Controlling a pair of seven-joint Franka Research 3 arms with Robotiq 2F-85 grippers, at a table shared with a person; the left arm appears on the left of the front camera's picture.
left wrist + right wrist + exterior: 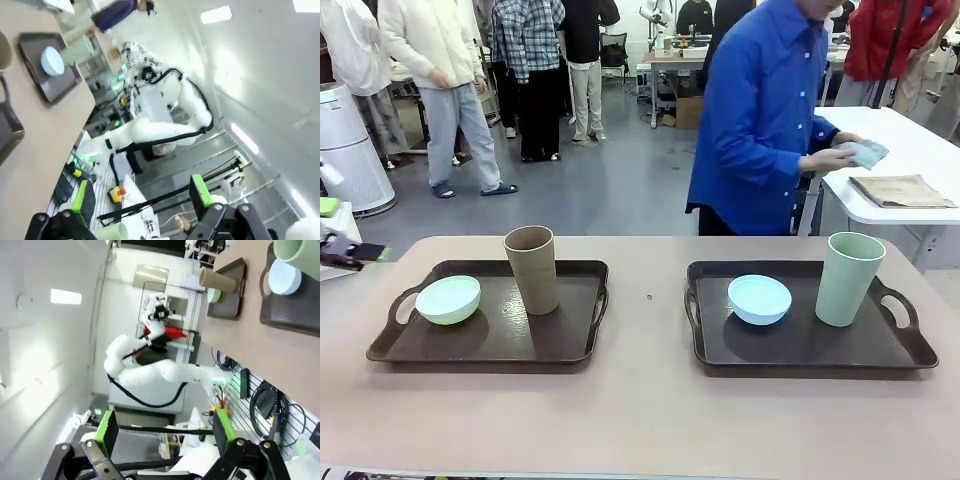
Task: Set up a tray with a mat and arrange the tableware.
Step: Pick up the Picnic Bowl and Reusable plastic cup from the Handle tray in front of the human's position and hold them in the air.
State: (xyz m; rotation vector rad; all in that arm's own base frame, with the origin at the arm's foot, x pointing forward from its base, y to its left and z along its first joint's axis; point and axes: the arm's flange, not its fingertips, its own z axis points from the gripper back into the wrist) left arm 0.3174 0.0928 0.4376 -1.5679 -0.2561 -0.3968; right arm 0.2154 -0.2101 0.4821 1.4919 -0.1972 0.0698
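Left hand (140, 192), right hand (165, 424) gape — brown cup (532, 268), pale green cup (847, 278) stand upright.

Even light is given from above; soft shadows are cast under the light blue bowl (759, 298). The ceiling lights (216, 14) are overexposed.

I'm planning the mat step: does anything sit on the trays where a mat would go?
Yes. The left tray holds the pale green bowl and brown cup; the right tray holds the light blue bowl and pale green cup.
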